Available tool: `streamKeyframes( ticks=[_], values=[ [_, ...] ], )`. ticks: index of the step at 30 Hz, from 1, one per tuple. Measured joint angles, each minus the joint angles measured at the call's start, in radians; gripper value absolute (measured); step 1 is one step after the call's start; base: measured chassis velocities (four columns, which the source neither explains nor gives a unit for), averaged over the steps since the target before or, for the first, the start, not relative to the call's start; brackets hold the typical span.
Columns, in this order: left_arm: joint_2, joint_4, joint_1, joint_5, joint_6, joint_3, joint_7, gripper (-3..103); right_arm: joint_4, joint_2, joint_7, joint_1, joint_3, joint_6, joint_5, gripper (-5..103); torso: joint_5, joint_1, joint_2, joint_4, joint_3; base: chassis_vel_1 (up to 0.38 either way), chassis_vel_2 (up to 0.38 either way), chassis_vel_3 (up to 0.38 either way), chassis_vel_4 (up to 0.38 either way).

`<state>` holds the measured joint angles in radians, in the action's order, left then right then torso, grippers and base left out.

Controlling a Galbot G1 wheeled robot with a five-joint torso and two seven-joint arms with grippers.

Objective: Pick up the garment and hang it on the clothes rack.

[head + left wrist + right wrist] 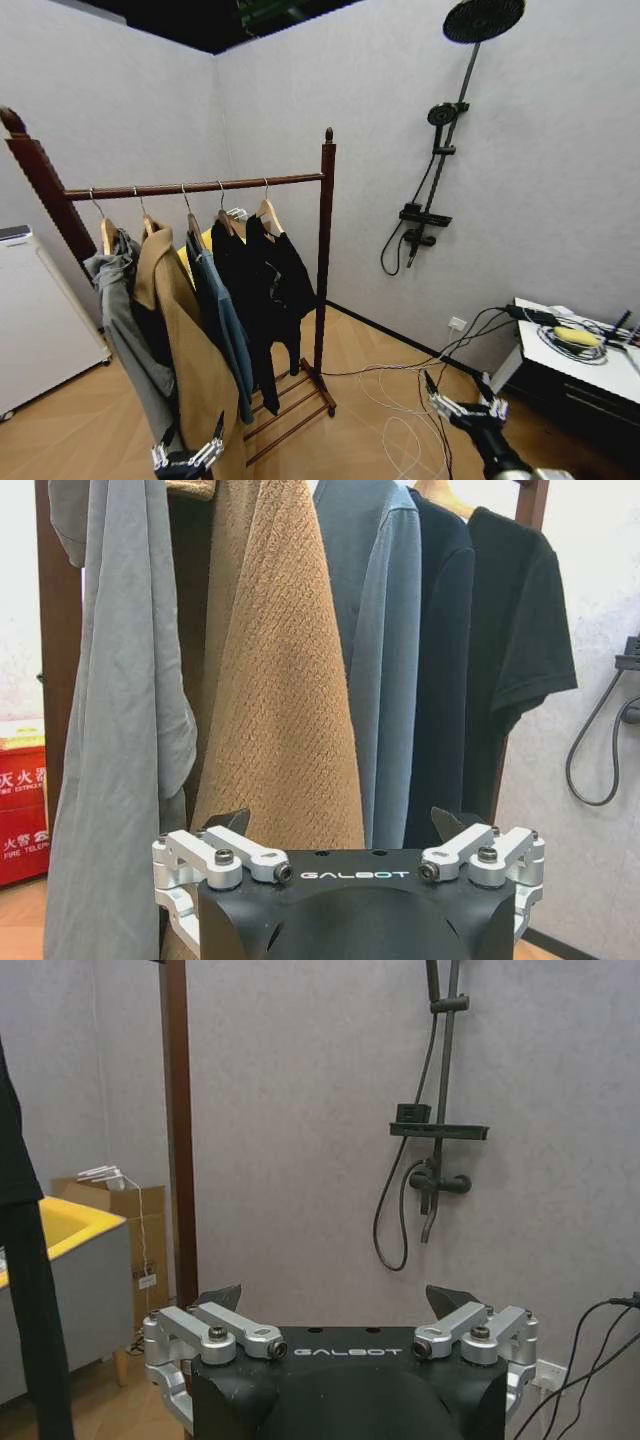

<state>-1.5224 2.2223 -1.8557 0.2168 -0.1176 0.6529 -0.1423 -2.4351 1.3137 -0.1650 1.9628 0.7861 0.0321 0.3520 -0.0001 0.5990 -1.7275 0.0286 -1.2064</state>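
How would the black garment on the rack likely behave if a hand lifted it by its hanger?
The garment hangs in soft folds from a pale wooden hanger, so it would probably droop and sway rather than hold shape. It looks thin, so likely light. It sits close against the blue jacket on the clothes rack, so it may drag that neighbour.

Room had plain grey textured walls (560, 200) and a light wood floor (370, 420). A black shower fixture (445, 140) was mounted on the wall, cables (400, 385) lay loose across the floor, and a white cabinet (35, 320) sat far left.
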Motion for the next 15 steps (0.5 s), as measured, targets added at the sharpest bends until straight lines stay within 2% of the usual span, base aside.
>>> streamKeyframes(
  ticks=[15],
  values=[
    [0.000,0.000,0.000,0.000,0.000,0.000,0.000,100,-0.001,-0.003,0.002,-0.018,-0.018,0.015,-0.001,100,0.0001,0.000,0.000,-0.0001,0.000,0.000,0.000,0.000,0.000]
  ],
)
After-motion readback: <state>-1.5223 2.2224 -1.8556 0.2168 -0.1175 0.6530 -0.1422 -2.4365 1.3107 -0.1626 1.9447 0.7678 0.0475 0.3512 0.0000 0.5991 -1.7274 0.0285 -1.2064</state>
